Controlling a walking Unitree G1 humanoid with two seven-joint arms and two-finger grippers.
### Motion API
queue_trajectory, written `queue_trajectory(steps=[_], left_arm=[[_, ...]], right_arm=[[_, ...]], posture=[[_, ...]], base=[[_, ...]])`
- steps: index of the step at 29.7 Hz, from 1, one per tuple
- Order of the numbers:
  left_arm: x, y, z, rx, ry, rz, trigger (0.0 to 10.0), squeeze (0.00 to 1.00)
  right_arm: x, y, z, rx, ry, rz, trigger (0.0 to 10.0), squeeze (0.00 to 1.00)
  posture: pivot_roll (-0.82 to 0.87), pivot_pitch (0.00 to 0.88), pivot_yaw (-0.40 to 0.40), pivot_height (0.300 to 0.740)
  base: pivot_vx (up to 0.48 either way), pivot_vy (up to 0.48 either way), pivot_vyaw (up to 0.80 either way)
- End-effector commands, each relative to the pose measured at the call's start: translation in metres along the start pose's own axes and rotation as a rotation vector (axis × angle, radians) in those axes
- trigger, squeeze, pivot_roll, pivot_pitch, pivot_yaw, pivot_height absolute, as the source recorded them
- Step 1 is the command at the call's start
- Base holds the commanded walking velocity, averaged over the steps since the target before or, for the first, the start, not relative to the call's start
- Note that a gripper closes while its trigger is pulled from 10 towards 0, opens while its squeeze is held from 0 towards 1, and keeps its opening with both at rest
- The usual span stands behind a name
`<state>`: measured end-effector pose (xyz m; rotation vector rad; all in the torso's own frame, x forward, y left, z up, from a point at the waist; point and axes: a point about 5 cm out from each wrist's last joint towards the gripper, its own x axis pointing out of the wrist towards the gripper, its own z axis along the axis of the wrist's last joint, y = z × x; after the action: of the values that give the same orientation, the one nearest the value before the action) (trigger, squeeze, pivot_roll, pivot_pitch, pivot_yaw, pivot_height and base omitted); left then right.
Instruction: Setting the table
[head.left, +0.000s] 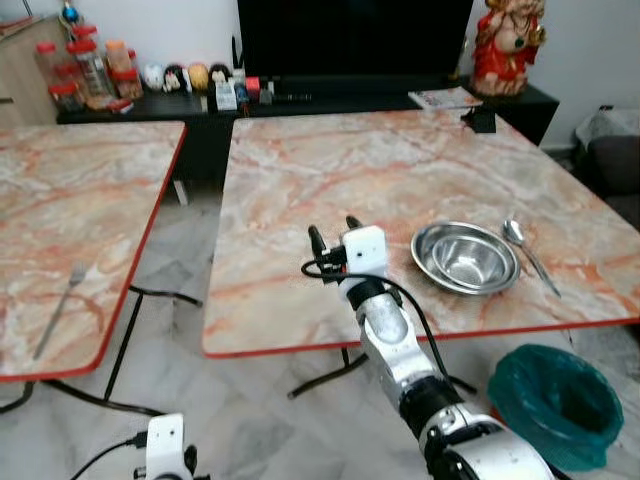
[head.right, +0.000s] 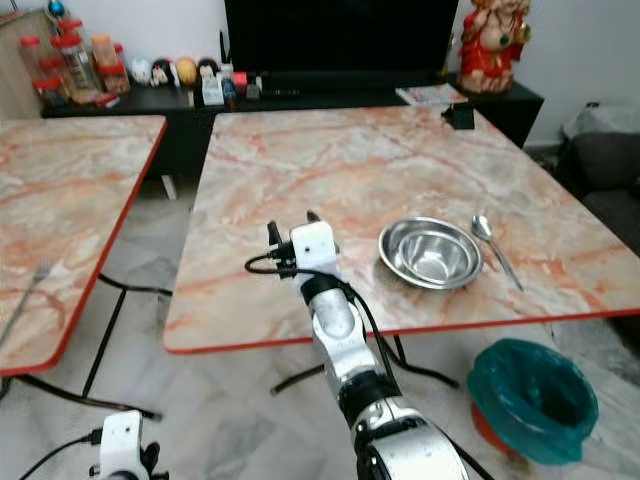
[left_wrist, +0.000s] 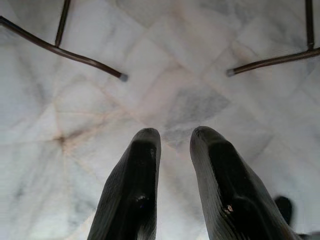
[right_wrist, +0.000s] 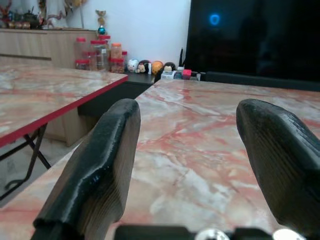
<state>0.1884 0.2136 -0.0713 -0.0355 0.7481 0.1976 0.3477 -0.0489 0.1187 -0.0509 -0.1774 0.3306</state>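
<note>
Nearest, the left gripper (left_wrist: 172, 145) is hanging over the floor tiles, fingers slightly parted, holding nothing. A teal bin (head.left: 556, 403) is sitting near right. The right gripper (head.left: 333, 234) is hovering wide open and empty over the near edge of the marble table (head.left: 350, 170), with the steel bowl (head.left: 465, 257) and spoon (head.left: 528, 252) lying just right of it. A fork (head.left: 58, 310) is lying on the left table (head.left: 60, 200). The TV (head.left: 352, 40) is standing far behind.
</note>
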Motion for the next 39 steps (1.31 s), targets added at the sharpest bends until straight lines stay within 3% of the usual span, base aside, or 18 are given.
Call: queue_trajectory(steps=[1,39], left_arm=[[-0.0001,0.0005,-0.0008,-0.001,0.005,0.000,10.0,0.00],[0.0012,0.0096,0.0052,0.008,-0.010,0.016,10.0,0.00]], right_arm=[[0.0005,0.0002,0.0014,-0.002,-0.006,0.000,10.0,0.00],[0.0005,-0.0004,0.0018,0.029,-0.010,-0.034,10.0,0.00]], posture=[[0.05,0.000,0.031,0.728],[0.06,0.000,0.063,0.728]], base=[[0.000,0.337,0.66],[0.000,0.337,0.16]])
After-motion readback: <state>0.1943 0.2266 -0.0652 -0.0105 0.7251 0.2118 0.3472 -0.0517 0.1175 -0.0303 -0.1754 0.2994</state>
